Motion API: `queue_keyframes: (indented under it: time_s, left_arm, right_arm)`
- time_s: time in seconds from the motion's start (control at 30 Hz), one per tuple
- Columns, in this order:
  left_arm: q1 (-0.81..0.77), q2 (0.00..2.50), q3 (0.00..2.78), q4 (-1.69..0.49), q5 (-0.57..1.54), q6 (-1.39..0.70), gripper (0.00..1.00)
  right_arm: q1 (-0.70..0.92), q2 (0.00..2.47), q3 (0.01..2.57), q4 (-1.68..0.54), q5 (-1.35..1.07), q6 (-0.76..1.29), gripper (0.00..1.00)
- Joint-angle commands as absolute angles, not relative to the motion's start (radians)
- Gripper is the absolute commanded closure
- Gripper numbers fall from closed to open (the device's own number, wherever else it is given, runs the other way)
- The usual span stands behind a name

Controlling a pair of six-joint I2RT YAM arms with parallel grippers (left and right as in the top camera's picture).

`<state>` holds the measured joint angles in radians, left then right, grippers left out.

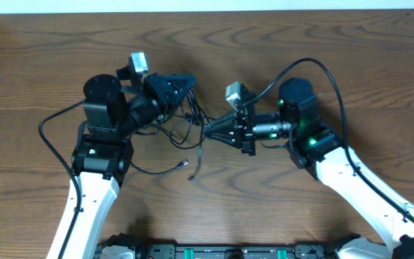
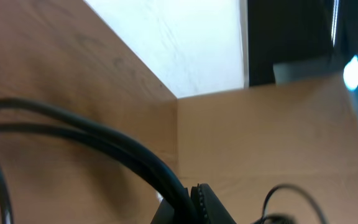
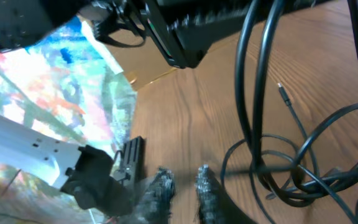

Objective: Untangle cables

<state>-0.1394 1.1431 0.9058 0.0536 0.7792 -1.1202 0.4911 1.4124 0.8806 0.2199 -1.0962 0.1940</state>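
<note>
Overhead: left hand [image 1: 190,83] clenched on cables [image 1: 192,121]; right hand [image 1: 208,133] slightly parted, a cable between its fingertips. Cables likely light, limp, snag-prone; best held near plug [image 1: 186,163].

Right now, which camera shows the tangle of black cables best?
The overhead view. It takes in the whole tangle of black cables at once, loose ends included. The right wrist view shows only some of the loops, close up and cut off by the frame. The left wrist view shows just a few blurred black strands.
</note>
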Motion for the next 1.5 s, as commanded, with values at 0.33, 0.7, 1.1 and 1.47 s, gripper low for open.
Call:
queue_keyframes:
  time_s: [0.33, 0.7, 1.1, 1.47]
  left_arm:
    - [-0.141, 1.143, 0.92, 0.062, 1.214, -0.481, 0.92]
    - [-0.141, 1.143, 0.92, 0.055, 0.941, -0.86, 0.92]
    - [-0.142, 1.153, 0.92, -0.3, 0.385, -1.656, 0.92]
    - [-0.252, 1.47, 0.92, -0.414, 0.365, -1.654, 0.89]
  right_arm:
    - [0.427, 1.398, 0.883, 0.007, -0.78, 0.276, 0.64]
    - [0.482, 1.399, 0.883, -0.096, -0.516, 0.528, 0.6]
    - [0.554, 1.399, 0.883, -0.154, -0.524, 0.815, 0.45]
    - [0.62, 1.4, 0.883, -0.342, -0.287, 0.802, 0.45]
